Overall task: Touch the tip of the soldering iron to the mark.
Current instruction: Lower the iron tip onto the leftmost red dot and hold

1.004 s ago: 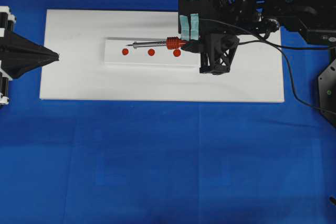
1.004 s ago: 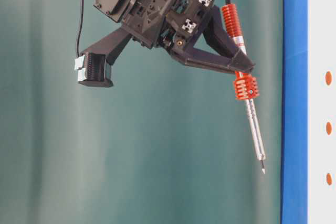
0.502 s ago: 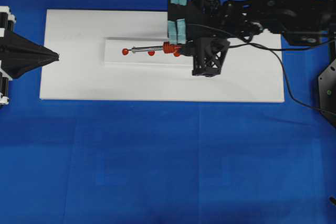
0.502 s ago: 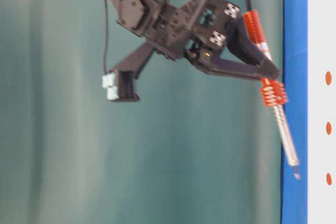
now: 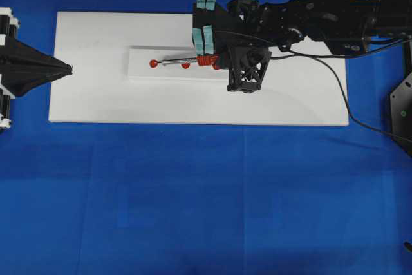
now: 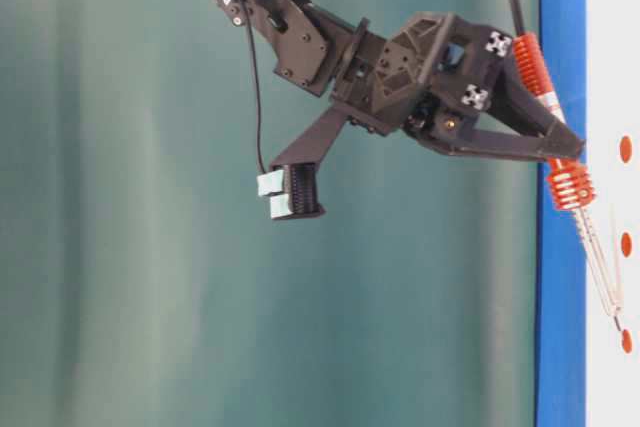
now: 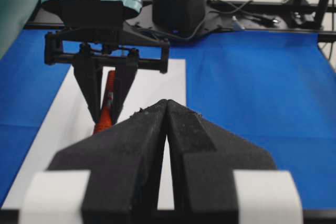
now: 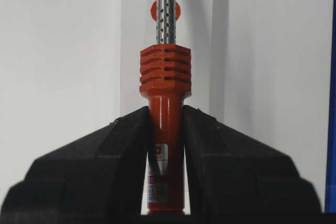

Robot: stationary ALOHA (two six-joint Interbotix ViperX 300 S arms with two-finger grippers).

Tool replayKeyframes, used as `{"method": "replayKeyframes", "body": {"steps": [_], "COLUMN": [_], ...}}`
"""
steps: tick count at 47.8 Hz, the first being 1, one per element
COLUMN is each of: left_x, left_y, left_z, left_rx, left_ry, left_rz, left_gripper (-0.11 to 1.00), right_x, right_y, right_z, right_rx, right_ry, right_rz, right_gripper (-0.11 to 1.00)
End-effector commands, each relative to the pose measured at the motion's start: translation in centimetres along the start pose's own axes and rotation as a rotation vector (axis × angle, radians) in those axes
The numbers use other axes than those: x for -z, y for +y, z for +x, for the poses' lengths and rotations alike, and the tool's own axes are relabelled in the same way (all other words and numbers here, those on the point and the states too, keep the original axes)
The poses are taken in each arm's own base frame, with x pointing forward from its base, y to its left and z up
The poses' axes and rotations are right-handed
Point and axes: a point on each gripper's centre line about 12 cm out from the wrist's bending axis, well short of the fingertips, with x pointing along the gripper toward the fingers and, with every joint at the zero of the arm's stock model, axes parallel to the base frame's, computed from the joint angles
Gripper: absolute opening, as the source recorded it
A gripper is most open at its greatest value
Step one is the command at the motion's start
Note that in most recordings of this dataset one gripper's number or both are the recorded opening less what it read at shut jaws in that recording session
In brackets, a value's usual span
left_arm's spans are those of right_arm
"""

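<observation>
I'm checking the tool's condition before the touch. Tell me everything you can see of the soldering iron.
The soldering iron has a red-orange handle with a label, a ribbed collar and a perforated silver shaft. The right gripper is shut on the handle. The iron slopes down over the white strip, its tip at or just short of the end red mark; contact cannot be confirmed. A black cord trails from its back end.

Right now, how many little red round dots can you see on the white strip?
3. One round red dot at the strip's left end by the iron's tip, one in the middle half under the silver shaft, one mostly hidden beside the ribbed collar.
</observation>
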Motion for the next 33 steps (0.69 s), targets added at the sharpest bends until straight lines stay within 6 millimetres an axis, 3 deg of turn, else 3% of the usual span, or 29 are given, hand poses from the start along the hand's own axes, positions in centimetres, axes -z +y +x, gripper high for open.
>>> {"method": "replayKeyframes", "body": {"steps": [1,33], "left_x": [-0.33,-0.35], "left_y": [0.02,0.02], "left_z": [0.13,0.13], "left_rx": [-0.001,-0.001], "left_ry": [-0.012,-0.014], "left_rz": [0.003,0.003], "left_gripper": [0.00,0.00], "right_x": [-1.23,-1.13], "right_y": [-0.19,-0.34], "right_z": [-0.64,-0.28], "right_rx": [0.007,0.008], "right_ry": [-0.044,-0.036], "right_rz": [0.000,0.003], "right_gripper": [0.06,0.06]}}
